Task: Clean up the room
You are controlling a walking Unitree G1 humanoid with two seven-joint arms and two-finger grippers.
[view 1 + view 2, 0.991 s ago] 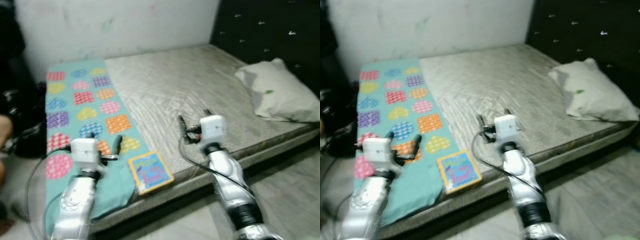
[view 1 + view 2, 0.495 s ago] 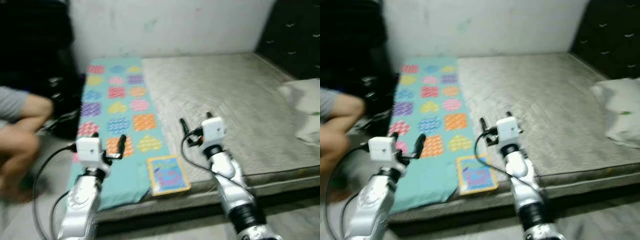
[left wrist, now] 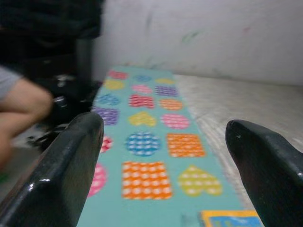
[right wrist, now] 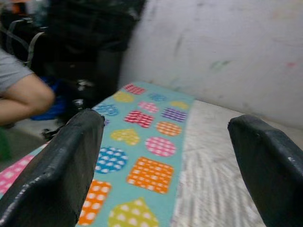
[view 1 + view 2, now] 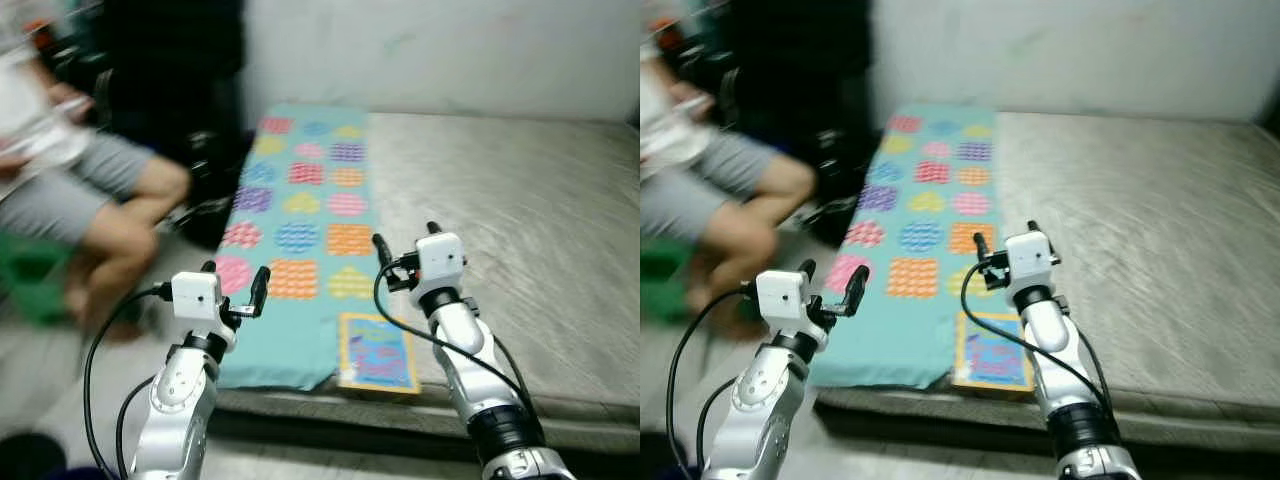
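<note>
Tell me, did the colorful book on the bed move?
No. The book lies at the mattress edge, beside the teal mat's corner, just as before. The camera turned, not the book.

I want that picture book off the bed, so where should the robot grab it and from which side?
Probably by its near edge, coming from the robot's side of the bed. The book lies flat at the mattress front edge, beside the teal blanket, so a finger might slip under there. The right gripper, fingers open, hovers high above the bed and looks best placed. The left gripper is off to the left.
</note>
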